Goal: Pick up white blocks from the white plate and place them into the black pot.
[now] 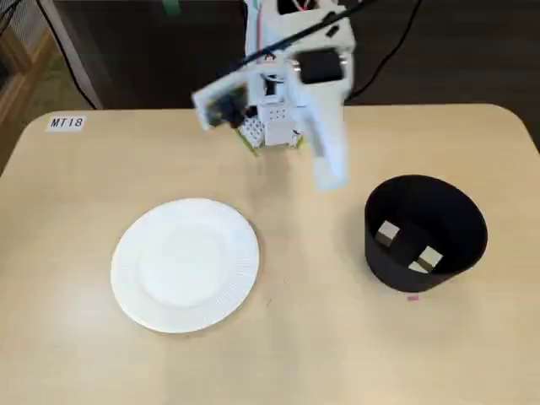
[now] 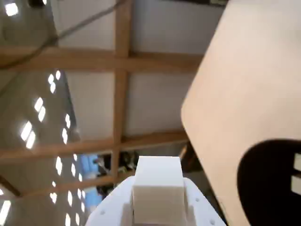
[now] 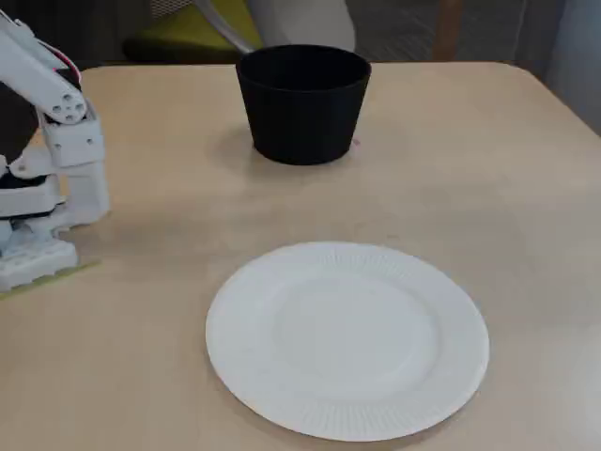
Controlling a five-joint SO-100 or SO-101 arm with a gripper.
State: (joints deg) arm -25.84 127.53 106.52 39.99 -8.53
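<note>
**Plate cleared, arm raised with a block**

Judging by both fixed views, the work looks nearly finished: the plate (image 1: 185, 263) is bare, and blocks (image 1: 389, 232) lie inside the pot (image 1: 426, 234), two pale faces showing there. The arm (image 1: 291, 93) is raised over the table. The wrist view shows the gripper (image 2: 157, 190) pointing off the table; its fingers are closed on a white block. Probably no move remains beyond putting this block in the pot.
</note>
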